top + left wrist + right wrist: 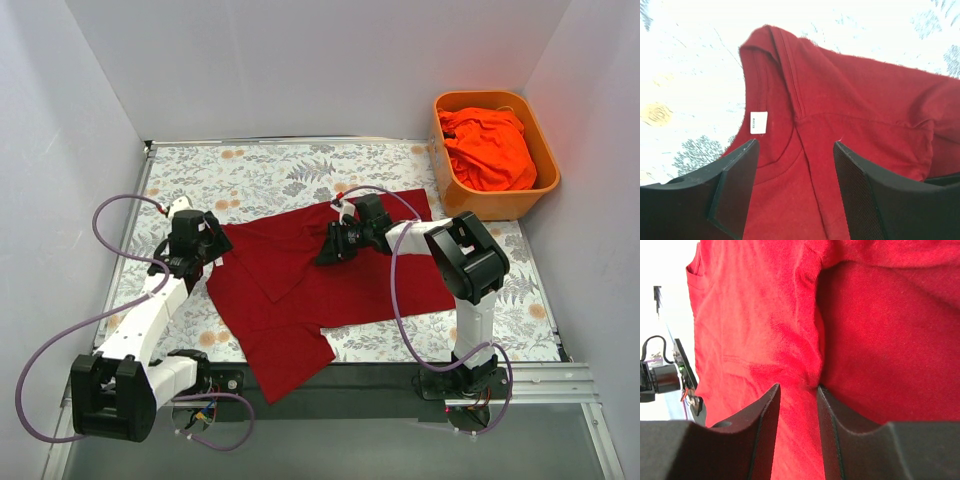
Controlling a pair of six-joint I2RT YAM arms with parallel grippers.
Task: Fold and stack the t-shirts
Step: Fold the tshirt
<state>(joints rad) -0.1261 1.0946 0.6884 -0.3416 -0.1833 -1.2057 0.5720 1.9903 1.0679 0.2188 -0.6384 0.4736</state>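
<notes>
The dark crimson t-shirt (300,305) lies spread on the floral table, with a flap folded across its middle. My left gripper (218,247) hovers open at the shirt's left edge. In the left wrist view its jaws (796,142) straddle the collar beside a white tag (758,122), clamping nothing. My right gripper (328,255) sits at the middle of the shirt. In the right wrist view its fingers (798,386) are closing on a puckered fold edge of the crimson cloth (740,315). The bright orange-red t-shirt (490,150) is bunched inside the tub.
An orange plastic tub (500,207) stands at the table's back right corner. White walls enclose the table on three sides. The shirt's lower sleeve hangs over the near edge by the arm bases (200,385).
</notes>
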